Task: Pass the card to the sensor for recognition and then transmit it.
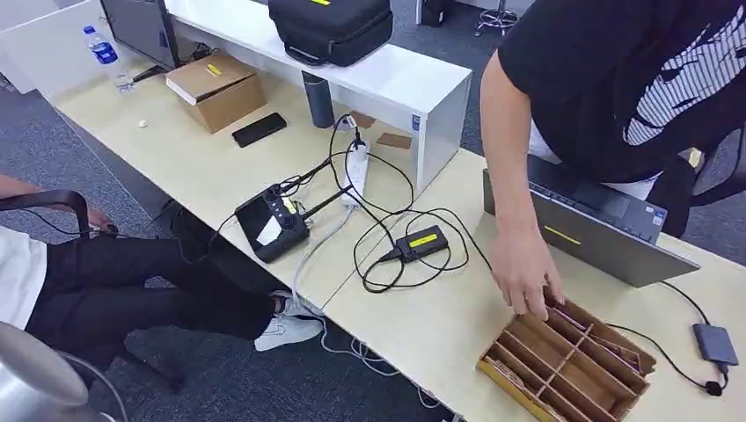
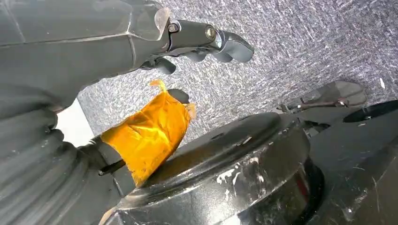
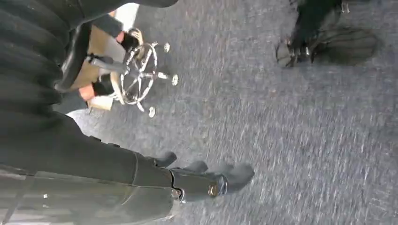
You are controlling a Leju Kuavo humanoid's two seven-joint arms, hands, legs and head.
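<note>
Both robot hands hang empty, left (image 2: pixel 206 44) and right (image 3: pixel 206 180) – a person's hand (image 1: pixel 525 274) over the card box (image 1: pixel 567 362) risks collision.

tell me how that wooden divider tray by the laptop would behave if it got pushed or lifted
The wooden tray looks stiff, built of thin slats, so it would probably slide flat across the table rather than tip. It seems light for its size. It sits close to the near table edge, so a push that way could drop it.
</note>
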